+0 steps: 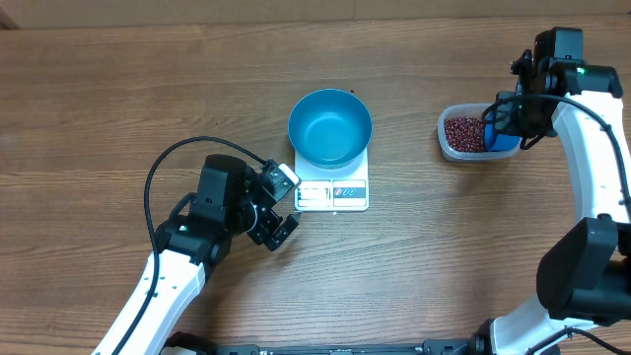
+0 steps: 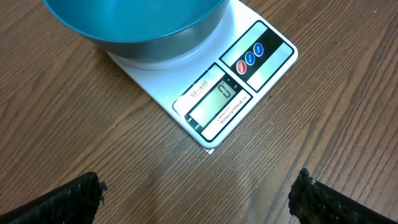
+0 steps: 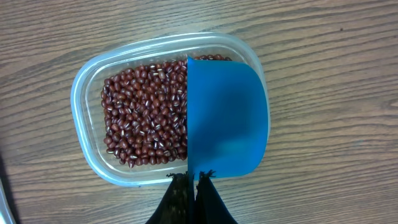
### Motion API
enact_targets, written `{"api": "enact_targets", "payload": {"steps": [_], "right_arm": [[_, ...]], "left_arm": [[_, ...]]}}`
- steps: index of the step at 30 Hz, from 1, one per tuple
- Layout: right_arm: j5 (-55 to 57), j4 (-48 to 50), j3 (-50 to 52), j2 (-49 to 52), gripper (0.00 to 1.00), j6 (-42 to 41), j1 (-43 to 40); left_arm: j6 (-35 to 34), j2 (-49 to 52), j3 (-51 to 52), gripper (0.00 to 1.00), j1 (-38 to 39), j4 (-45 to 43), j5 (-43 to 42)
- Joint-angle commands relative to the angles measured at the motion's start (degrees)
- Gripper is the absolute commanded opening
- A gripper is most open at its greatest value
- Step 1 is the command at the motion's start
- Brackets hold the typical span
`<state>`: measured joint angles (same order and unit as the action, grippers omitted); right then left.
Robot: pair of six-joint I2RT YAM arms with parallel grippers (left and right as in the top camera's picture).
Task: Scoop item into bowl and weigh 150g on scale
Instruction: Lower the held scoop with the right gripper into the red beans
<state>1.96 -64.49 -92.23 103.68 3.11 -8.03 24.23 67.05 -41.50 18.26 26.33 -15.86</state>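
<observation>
The blue bowl (image 1: 330, 126) stands empty on the white scale (image 1: 332, 194), whose display faces the table's front. At the right, dark red beans (image 1: 461, 132) fill a clear tub (image 1: 449, 148). My right gripper (image 1: 508, 113) is shut on the thin handle of a blue scoop (image 3: 227, 118). The scoop covers the right part of the tub (image 3: 84, 124), beside the beans (image 3: 146, 115); its inside is hidden. My left gripper (image 1: 288, 205) stands open just left of the scale's front, nothing between its fingertips (image 2: 68, 199). The left wrist view shows the bowl (image 2: 134, 25) and scale (image 2: 249, 87) ahead.
Bare wooden table surrounds the scale and the tub. A black cable (image 1: 163, 168) loops over the left arm. The right arm runs down the table's right edge.
</observation>
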Motion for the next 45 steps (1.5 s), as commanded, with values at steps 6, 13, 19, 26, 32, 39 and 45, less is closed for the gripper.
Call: {"api": "enact_targets", "payload": {"steps": [6,13,19,26,32,39,45], "right_arm": [[1.0,1.6,4.3,0.0,0.04,1.9,1.5],[2.5,2.1,5.1,0.0,0.04,2.8,3.3],[2.5,2.0,5.2,0.0,0.04,2.7,3.9],[2.5,-3.0,-0.1,-0.1,0.04,0.1,3.8],[2.5,-5.9,-4.2,-0.1,0.04,-0.8,3.8],[2.5,-6.8,-4.6,-0.1,0.04,-1.6,3.8],[2.4,-8.6,-4.7,0.0,0.04,-1.6,3.8]], "left_arm": [[1.1,0.5,0.3,1.00,-0.2,0.0,-0.1],[1.1,0.5,0.3,0.99,-0.2,0.0,-0.1],[1.1,0.5,0.3,1.00,-0.2,0.0,-0.1],[1.1,0.5,0.3,0.99,-0.2,0.0,-0.1],[1.1,0.5,0.3,1.00,-0.2,0.0,-0.1],[1.1,0.5,0.3,1.00,-0.2,0.0,-0.1],[1.1,0.5,0.3,0.99,-0.2,0.0,-0.1]]}}
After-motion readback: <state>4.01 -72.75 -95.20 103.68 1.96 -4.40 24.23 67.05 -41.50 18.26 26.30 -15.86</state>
